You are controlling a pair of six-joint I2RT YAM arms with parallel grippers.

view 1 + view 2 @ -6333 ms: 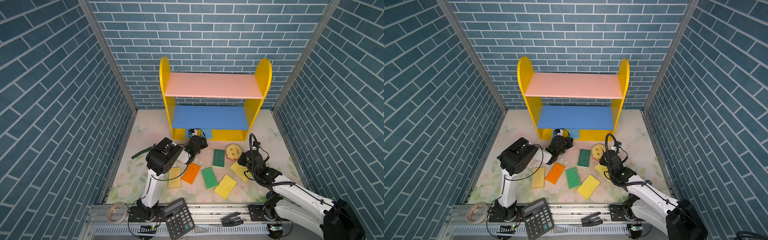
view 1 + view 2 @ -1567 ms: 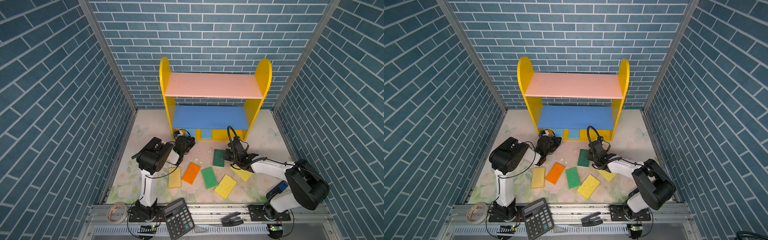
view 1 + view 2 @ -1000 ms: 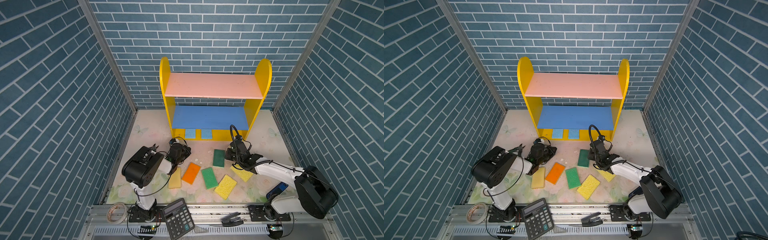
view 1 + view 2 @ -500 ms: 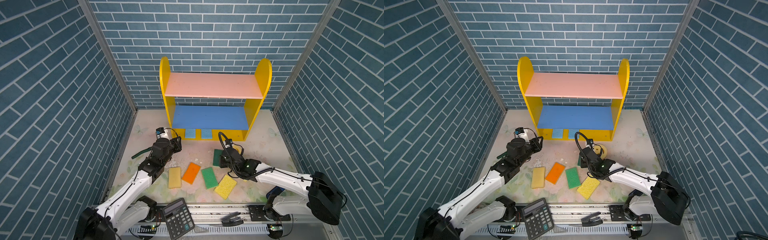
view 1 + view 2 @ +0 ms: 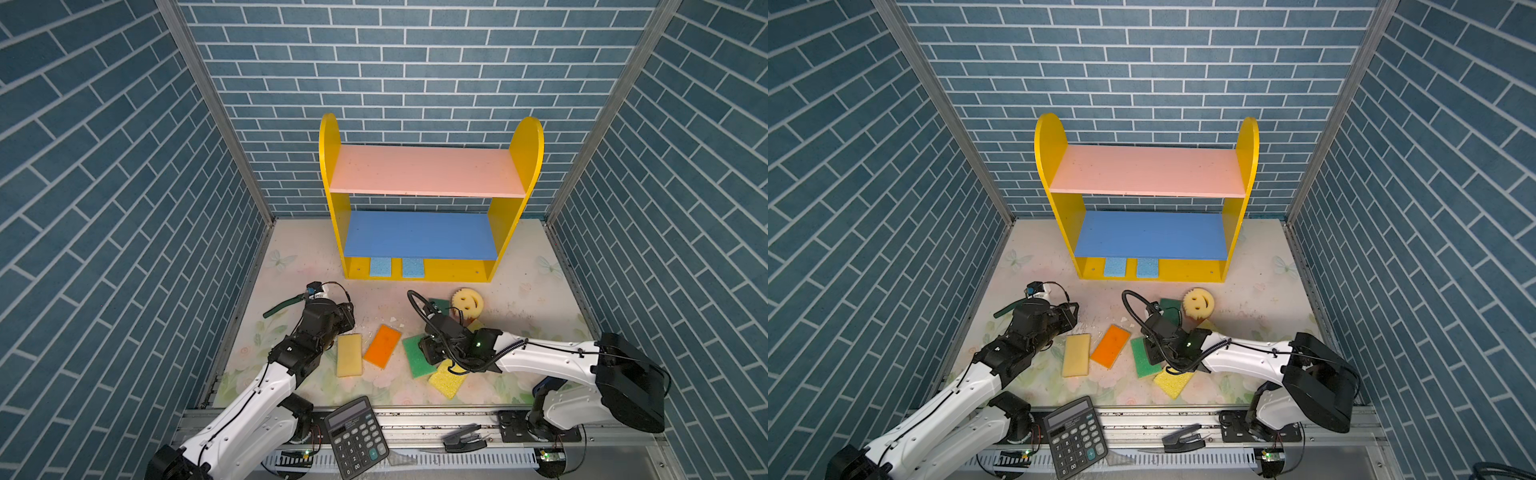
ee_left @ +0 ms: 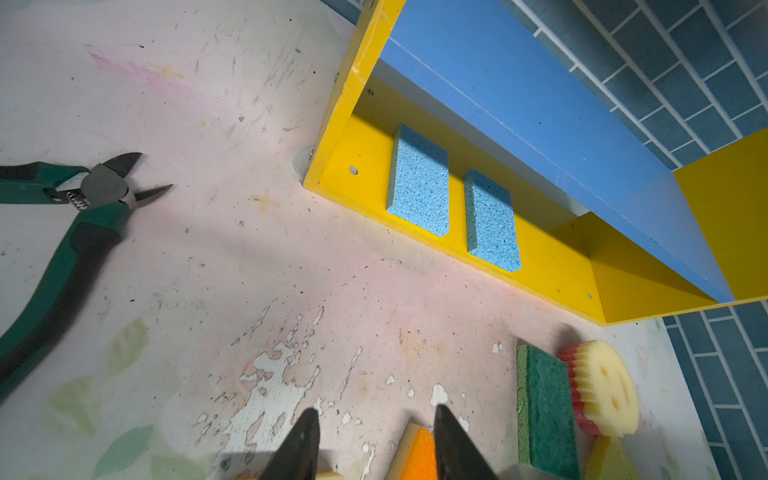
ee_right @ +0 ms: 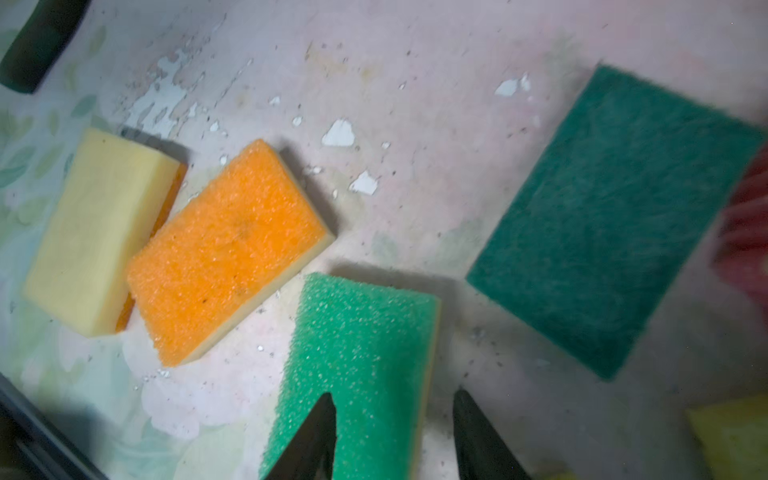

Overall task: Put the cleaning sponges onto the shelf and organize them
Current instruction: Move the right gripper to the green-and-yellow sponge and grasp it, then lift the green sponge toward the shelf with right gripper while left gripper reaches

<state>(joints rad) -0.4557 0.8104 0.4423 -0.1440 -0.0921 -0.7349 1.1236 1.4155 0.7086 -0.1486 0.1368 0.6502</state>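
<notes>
- Left fingers (image 6: 299, 444) are standing spread and pinching nothing. I'm seeing a corner of the orange sponge (image 6: 415, 455) in the gap between them.
- Right fingers (image 7: 311, 440) are also standing spread. One is hanging over the light green sponge (image 7: 365, 353), the other over bare worktop (image 7: 415, 187) beside its long edge, so they're not pinching it.
- The orange sponge is lying flat between the pale yellow sponge (image 7: 95, 228) and the light green one.
- The dark green sponge (image 6: 544, 411) and the smiley sponge (image 6: 602, 390) are lying side by side, nearer the shelf (image 5: 330, 166).
- A yellow sponge (image 5: 446, 380) is lying partly under the right arm.
- Two light blue sponges (image 6: 419, 183) (image 6: 492, 224) are sitting side by side, slightly apart, on the shelf's yellow base.
- Green-handled cutters (image 6: 83, 208) are lying on the worktop beside the left arm.
- A calculator (image 5: 355, 436) is sitting on the front rail.
</notes>
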